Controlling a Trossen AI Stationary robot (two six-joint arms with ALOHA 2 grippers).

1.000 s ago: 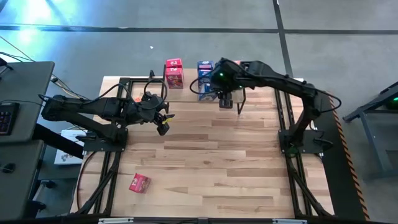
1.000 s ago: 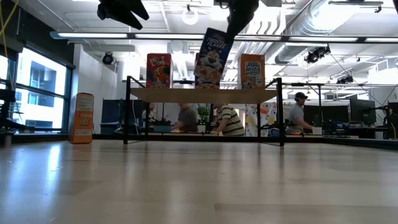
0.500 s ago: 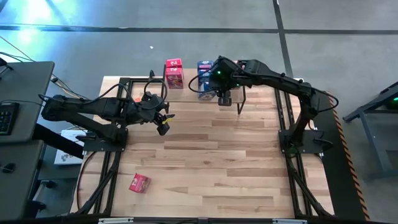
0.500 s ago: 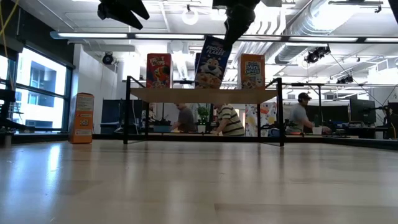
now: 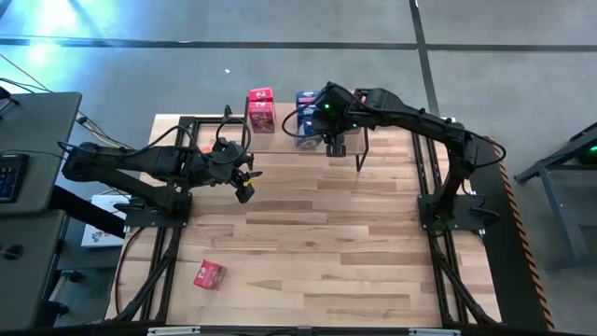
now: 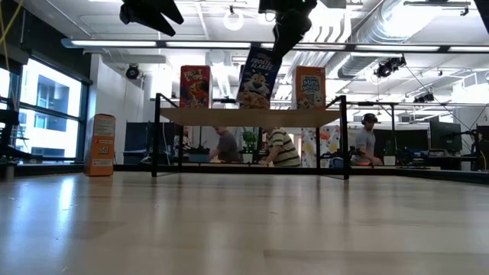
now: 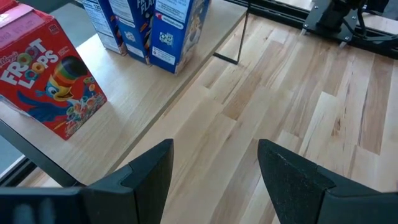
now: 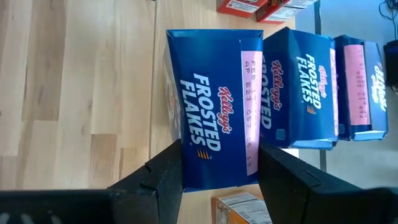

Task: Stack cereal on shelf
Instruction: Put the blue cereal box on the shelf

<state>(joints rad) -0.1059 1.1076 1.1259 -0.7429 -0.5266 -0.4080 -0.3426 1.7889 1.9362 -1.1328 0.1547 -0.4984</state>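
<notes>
- The right hand (image 8: 217,174) pinches a blue Frosted Flakes box (image 8: 214,106) by its top, above the shelf (image 6: 252,116) at the far edge of the table (image 5: 326,233).
- In the low view this box (image 6: 256,75) hangs a little tilted, its long axis almost upright, the top leaning to the right, the printed front facing the near side. I cannot tell if its bottom touches the plank.
- More blue boxes (image 8: 298,87) stand just beside it on the shelf.
- On the plank, a red Froot Loops box (image 6: 195,86) stands upright to the left and an orange box (image 6: 309,86) to the right; the held box is between them.
- The left hand (image 7: 214,180) hovers over the left part of the table, fingers spread, holding nothing.
- One pink-red box (image 5: 209,274) lies on the near left of the table, well apart from both arms; the middle of the table is open wood.
- An orange box (image 6: 100,145) stands left of the shelf.
</notes>
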